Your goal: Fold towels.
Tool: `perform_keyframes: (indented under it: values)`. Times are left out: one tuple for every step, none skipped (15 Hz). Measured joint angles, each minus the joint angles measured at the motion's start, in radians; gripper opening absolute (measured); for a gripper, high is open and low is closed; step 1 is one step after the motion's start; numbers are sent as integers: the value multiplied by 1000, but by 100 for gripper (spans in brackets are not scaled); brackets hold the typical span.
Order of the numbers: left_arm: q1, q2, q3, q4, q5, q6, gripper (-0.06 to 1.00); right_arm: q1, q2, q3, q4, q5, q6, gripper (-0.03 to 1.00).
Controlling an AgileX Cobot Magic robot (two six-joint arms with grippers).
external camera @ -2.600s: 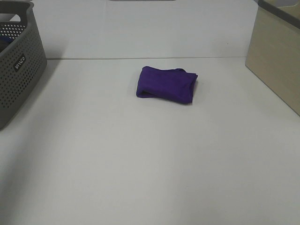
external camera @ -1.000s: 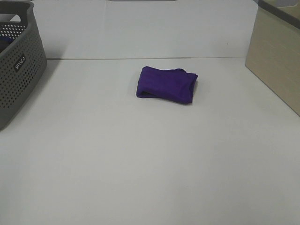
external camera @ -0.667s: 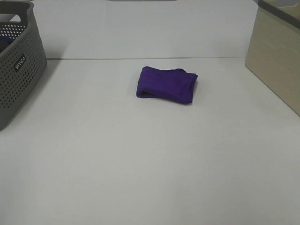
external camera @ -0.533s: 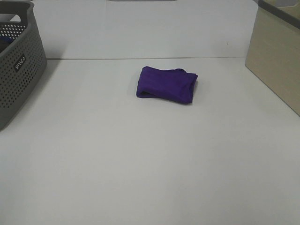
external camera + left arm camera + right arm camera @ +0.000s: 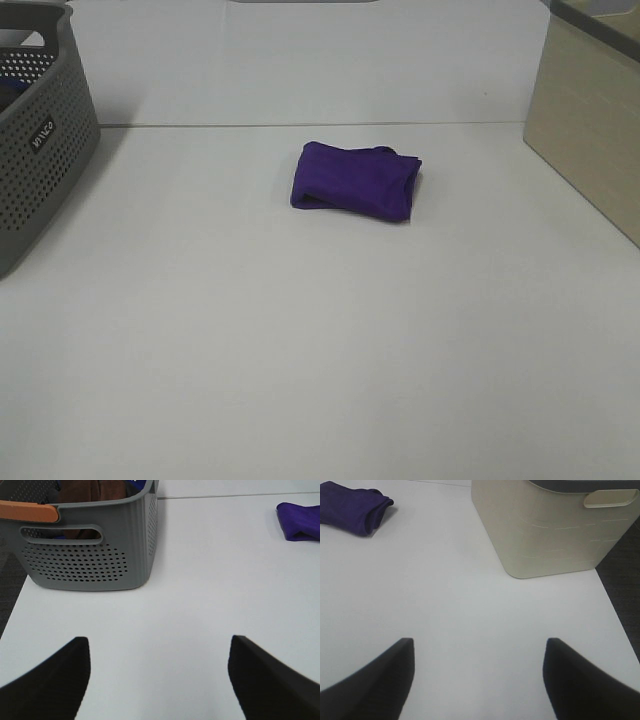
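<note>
The deep purple towel (image 5: 355, 181) lies folded into a small thick rectangle on the white table, a little back of the middle. It also shows in the left wrist view (image 5: 301, 521) and in the right wrist view (image 5: 353, 507). No gripper touches it. My left gripper (image 5: 157, 680) is open and empty over the table in front of the grey basket. My right gripper (image 5: 477, 677) is open and empty over the table in front of the beige bin. Neither arm shows in the exterior high view.
A grey perforated basket (image 5: 40, 130) stands at the left edge, holding brown and blue cloths (image 5: 95, 489). A beige bin (image 5: 590, 120) stands at the right edge. The white table (image 5: 320, 340) ends at a dark floor (image 5: 622, 575).
</note>
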Motion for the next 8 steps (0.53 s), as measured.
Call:
perform_keyframes:
  values:
    - [0,0,0,0,0,0,70,0,0,0,0,0,0,72]
    - [0,0,0,0,0,0,70,0,0,0,0,0,0,72]
    - [0,0,0,0,0,0,70,0,0,0,0,0,0,72]
    - [0,0,0,0,0,0,70,0,0,0,0,0,0,72]
    - [0,0,0,0,0,0,70,0,0,0,0,0,0,72]
    - [0,0,0,0,0,0,70,0,0,0,0,0,0,72]
    - [0,0,0,0,0,0,70,0,0,0,0,0,0,72]
    - [0,0,0,0,0,1,70,0,0,0,0,0,0,72]
